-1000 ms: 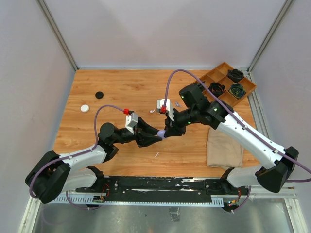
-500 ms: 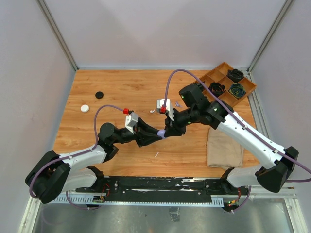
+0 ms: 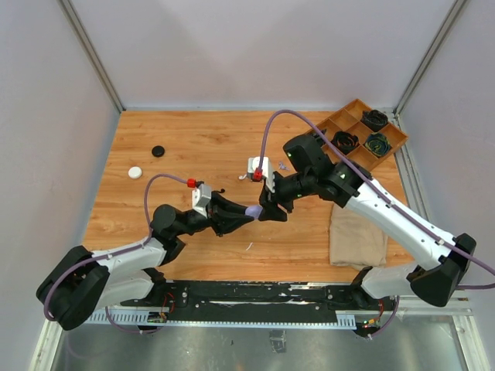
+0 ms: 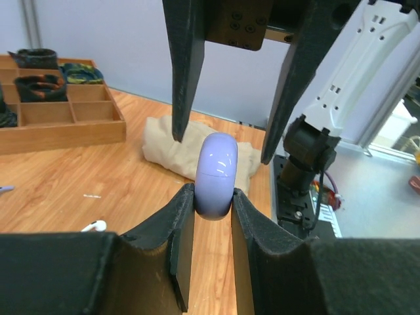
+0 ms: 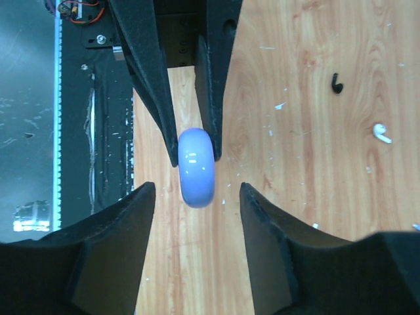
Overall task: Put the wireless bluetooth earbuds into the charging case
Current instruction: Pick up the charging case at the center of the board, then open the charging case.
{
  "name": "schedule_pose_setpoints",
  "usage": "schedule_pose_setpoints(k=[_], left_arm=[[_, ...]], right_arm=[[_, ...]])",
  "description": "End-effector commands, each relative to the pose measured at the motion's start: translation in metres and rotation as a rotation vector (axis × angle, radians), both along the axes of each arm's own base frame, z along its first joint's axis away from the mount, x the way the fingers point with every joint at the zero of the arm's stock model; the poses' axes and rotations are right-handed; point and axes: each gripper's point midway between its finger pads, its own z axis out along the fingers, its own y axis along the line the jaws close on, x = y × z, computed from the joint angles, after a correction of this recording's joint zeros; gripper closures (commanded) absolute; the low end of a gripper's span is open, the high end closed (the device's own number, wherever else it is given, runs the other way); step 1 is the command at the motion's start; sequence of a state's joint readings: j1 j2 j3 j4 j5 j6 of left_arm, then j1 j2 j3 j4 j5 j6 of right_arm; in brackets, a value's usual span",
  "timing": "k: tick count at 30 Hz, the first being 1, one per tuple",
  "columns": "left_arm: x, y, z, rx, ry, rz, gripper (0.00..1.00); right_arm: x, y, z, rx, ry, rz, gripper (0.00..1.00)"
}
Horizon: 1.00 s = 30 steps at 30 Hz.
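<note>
One lavender case (image 4: 216, 174) pinched in left fingers (image 4: 182, 249), interior hidden; right fingers (image 5: 118, 249) spread, empty.

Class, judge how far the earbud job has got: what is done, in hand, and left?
Done: the lavender charging case is pinched off the table in the left gripper. In hand: the right gripper stands open either side of it, not touching. Left: a white earbud and a black earbud lie loose on the table.
</note>
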State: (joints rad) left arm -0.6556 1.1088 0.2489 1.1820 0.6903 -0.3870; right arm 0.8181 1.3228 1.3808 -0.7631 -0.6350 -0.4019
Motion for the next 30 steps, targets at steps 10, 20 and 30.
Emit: schedule_pose_setpoints(k=[10, 20, 30], left_arm=[[0.015, 0.035, 0.025, -0.132, -0.164, 0.251, 1.00], [0.017, 0.042, 0.032, -0.170, -0.188, 0.293, 1.00], [0.011, 0.041, 0.032, -0.182, -0.207, 0.267, 1.00]], right_arm=[[0.013, 0.003, 0.053, 0.243, -0.313, -0.066, 0.17], [0.021, 0.020, 0.058, 0.348, -0.615, -0.032, 0.11], [0.031, 0.033, 0.061, 0.354, -0.675, -0.043, 0.10]])
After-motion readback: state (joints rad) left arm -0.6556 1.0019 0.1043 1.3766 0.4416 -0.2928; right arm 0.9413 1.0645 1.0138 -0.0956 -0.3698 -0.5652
